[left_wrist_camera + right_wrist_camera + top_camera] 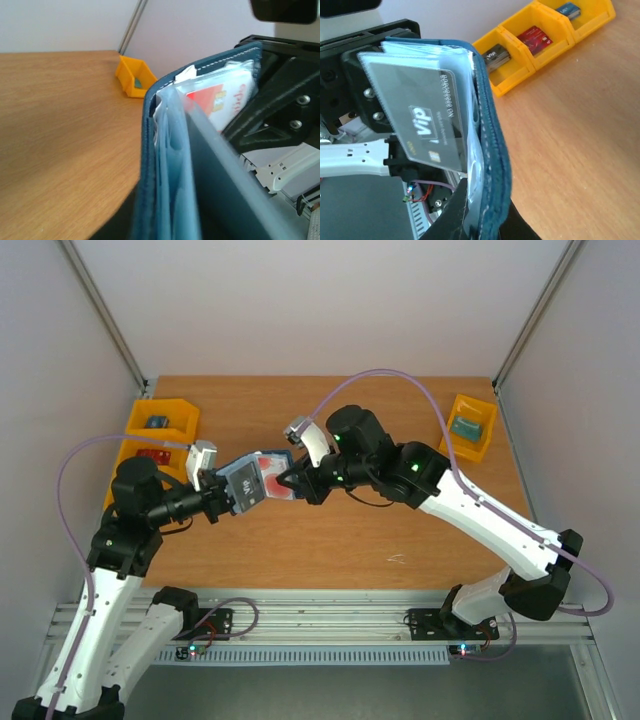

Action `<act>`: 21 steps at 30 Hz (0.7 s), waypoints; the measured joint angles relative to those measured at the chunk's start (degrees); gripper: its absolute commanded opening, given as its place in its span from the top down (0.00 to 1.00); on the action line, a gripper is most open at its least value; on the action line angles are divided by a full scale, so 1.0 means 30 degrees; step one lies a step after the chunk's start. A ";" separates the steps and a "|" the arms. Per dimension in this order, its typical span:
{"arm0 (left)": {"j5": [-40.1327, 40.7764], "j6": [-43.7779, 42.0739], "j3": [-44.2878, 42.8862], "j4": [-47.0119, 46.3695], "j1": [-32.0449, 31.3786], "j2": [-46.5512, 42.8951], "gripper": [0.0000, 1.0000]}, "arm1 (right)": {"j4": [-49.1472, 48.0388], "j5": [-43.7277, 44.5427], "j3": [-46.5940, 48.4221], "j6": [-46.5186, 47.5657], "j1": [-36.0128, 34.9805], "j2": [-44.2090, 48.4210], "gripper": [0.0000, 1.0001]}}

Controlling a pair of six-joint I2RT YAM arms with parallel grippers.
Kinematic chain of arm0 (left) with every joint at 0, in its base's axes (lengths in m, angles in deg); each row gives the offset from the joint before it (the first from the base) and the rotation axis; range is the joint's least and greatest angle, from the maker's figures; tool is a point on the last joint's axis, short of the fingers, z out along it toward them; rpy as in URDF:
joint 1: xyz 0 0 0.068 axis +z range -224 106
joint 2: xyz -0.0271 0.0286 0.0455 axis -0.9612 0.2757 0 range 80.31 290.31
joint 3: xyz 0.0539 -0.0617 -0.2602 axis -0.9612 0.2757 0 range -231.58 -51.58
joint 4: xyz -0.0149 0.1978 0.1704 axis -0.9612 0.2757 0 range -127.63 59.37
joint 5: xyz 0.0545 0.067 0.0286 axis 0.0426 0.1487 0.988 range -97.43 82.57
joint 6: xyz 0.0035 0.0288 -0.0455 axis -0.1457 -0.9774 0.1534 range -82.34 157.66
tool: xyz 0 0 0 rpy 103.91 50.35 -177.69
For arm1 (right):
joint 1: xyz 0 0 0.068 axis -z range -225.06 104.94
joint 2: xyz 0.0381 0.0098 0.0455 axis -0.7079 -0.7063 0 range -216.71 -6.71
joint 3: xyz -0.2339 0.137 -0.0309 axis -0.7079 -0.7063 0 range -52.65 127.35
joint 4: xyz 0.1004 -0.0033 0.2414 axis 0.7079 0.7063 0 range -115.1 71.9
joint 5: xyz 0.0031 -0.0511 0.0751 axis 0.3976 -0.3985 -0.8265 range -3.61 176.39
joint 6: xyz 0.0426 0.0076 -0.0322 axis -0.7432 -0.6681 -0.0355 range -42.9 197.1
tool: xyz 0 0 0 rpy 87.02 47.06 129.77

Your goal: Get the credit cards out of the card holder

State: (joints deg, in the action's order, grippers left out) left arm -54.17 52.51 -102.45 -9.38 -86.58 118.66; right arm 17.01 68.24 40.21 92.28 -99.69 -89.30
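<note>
The card holder [258, 480], a dark navy wallet with a pale blue inside, hangs open above the middle of the table between both arms. My left gripper [226, 500] is shut on its left end, and the wallet's edge [149, 165] fills the left wrist view. From the right, my right gripper [292, 483] is shut on the other end, its dark fingers [451, 216] on either side of the navy edge [495, 155]. A white-pink credit card with a red mark [216, 100] sits in a clear pocket. A grey credit card [420, 120] sticks out of the wallet.
Yellow bins [160, 420] stand at the table's left edge, holding a red card [536, 37] and small dark and blue items. Another yellow bin [470, 425] with a blue-grey item sits at the back right. Walls close in the back and sides.
</note>
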 measured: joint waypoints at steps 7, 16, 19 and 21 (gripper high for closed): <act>-0.1909 0.0605 0.0532 -0.1100 -0.0022 -0.0291 0.24 | 0.2135 0.2521 0.0685 -0.0044 0.0211 0.0699 0.99; -0.2863 0.3118 0.2565 -0.4058 -0.0036 0.0576 0.05 | 0.4779 0.4874 0.2171 -0.0058 0.0044 0.0568 0.99; -0.2856 0.3934 0.2630 -0.5071 -0.0087 0.1115 0.05 | 0.5107 0.5158 0.2783 -0.0051 -0.0277 0.0175 0.99; -0.2871 0.4342 0.2645 -0.5697 -0.0153 0.1115 0.07 | 0.5144 0.5158 0.3075 -0.0036 -0.0452 -0.0109 0.99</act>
State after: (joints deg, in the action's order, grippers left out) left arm -62.79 65.54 -94.52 -26.47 -87.03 122.01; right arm 32.44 83.71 49.44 92.17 -101.05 -89.63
